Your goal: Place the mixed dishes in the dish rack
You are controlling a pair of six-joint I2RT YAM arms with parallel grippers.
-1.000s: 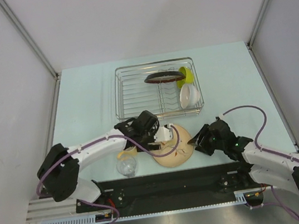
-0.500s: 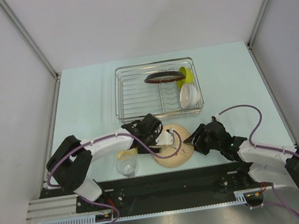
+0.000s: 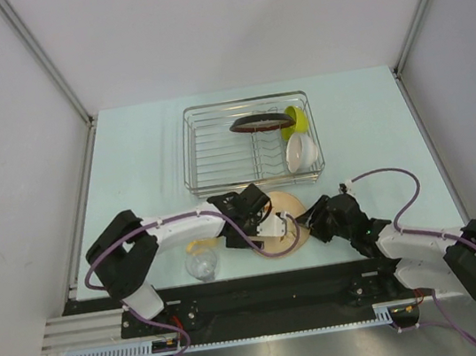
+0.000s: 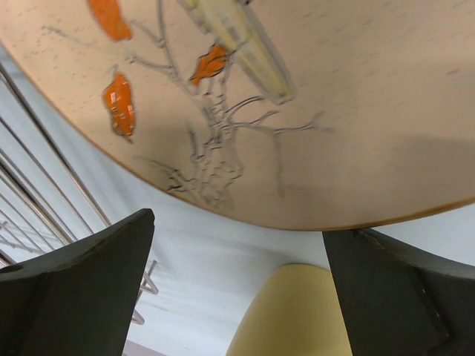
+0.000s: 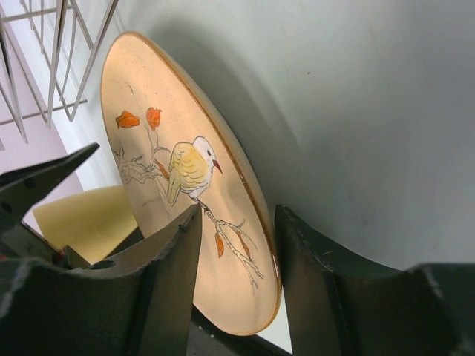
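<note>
My right gripper (image 5: pixel 231 259) straddles the rim of the beige patterned plate (image 5: pixel 189 170), a matte round disc painted with a bird and orange leaves, one finger on each face; whether the pads press it I cannot tell; my left gripper (image 4: pixel 237 285) gapes wide beside its edge, near the cream-yellow mug (image 4: pixel 293 315); the plate sits just before the wire dish rack (image 3: pixel 216 150).

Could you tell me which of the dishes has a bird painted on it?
The beige plate between the two arms; the rack's dishes are plain white, green and dark.

Beige plate (image 5: pixel 185 170), yellow-bird pattern
</note>
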